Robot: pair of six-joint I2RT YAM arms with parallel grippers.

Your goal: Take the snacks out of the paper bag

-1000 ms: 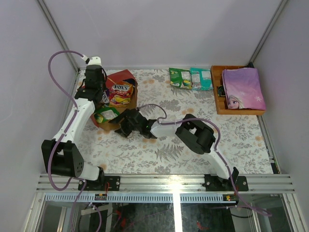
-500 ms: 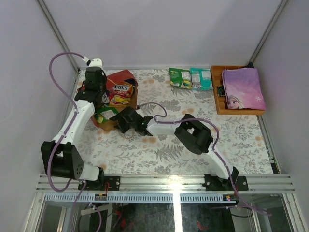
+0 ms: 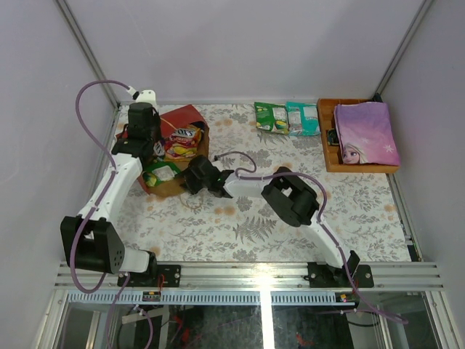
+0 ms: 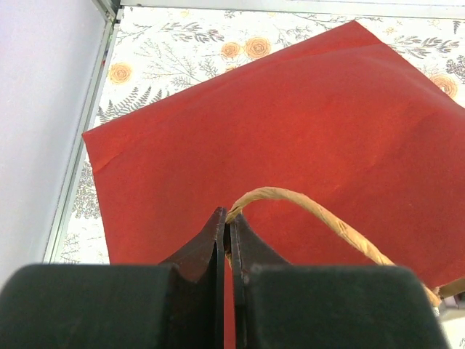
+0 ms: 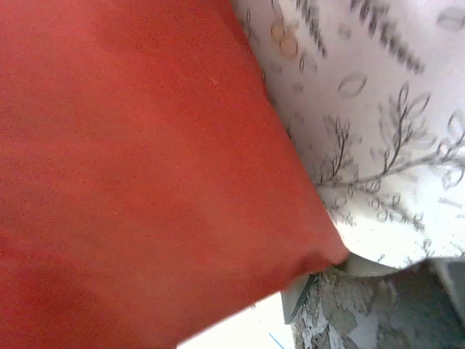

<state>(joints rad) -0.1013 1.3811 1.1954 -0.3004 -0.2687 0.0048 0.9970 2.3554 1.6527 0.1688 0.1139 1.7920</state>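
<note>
The red paper bag [image 3: 186,115] lies on its side at the back left, its brown inside showing. A yellow-red snack packet [image 3: 183,141] and a green one [image 3: 160,174] sit in its mouth. My left gripper [image 3: 154,147] is above the bag, shut on the bag's twine handle [image 4: 312,211], which is pinched at the fingertips [image 4: 218,227]. My right gripper [image 3: 187,175] presses against the bag's near right edge. In the right wrist view the red bag wall [image 5: 145,167] fills the left and middle of the frame, and part of the gripper shows at the lower right. A green packet [image 3: 271,116] and a teal packet [image 3: 301,118] lie on the table.
A wooden tray [image 3: 326,156] at the back right holds a purple princess book [image 3: 367,133]. The left wall and metal frame rail [image 4: 80,145] run close beside the bag. A flowered cloth [image 3: 305,240] covers the table.
My right gripper has moved down and slightly toward the back, to the bag's edge. My left gripper, holding the handle, has barely moved, and the bag is about where it was.
</note>
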